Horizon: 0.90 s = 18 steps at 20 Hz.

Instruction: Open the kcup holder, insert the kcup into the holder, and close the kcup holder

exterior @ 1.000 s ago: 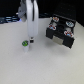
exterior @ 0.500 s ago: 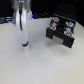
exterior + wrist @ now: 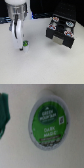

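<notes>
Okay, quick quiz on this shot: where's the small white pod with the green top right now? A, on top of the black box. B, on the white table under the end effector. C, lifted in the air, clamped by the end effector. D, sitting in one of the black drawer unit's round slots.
B: the small white pod with the green top rests on the white table, just below the end effector, well away from the black drawer unit.
</notes>
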Available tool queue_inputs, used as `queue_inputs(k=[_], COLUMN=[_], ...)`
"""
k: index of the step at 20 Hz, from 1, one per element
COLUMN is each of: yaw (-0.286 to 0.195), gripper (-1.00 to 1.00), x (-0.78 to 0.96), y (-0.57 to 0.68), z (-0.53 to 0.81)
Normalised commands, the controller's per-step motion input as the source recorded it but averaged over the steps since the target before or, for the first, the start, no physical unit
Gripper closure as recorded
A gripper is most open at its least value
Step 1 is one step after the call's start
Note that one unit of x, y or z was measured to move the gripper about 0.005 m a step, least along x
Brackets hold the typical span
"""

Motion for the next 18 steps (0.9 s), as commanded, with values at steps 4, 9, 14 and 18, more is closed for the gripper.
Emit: queue_inputs(k=[4,9,14,18], yaw=[-0.161,0.0,-0.001,-0.044], gripper=[-1.0,-1.0,-1.0,-1.0], x=[0.04,0.12,0.25,0.17], y=[-0.02,0.15,0.43,0.22], z=[-0.2,0.0,0.0,-0.03])
